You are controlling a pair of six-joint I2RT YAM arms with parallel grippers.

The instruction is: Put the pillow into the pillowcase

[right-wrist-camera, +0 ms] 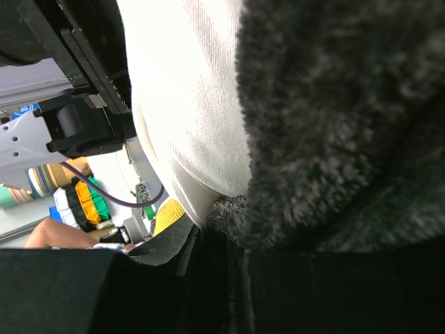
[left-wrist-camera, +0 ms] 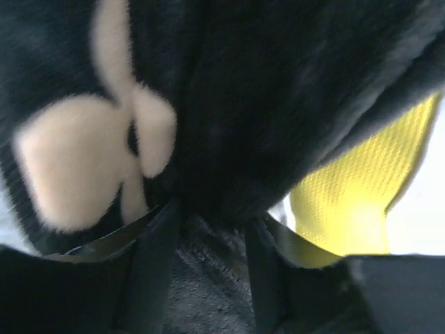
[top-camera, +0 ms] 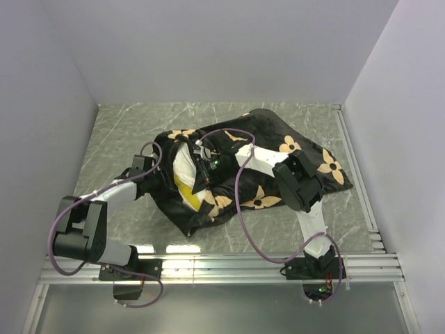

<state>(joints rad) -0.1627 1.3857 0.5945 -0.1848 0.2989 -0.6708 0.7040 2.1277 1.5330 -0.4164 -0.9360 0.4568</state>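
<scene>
Black plush right against the lens: the pillowcase (left-wrist-camera: 278, 83), velvety with tan flowers, sprawls across the middle of the table (top-camera: 125, 132) and runs off right. In its left mouth sits the pillow (top-camera: 182, 165), soft white weave with a yellow band, mostly swallowed but its left end bare. The left gripper (left-wrist-camera: 208, 229) is half closed, a fold of the lip bunched between its fingers. The right gripper (right-wrist-camera: 229, 243) is nearly closed, nipping the hem. Insertion looks well along. Next, I'd say: drag that lip leftward over the exposed end.
</scene>
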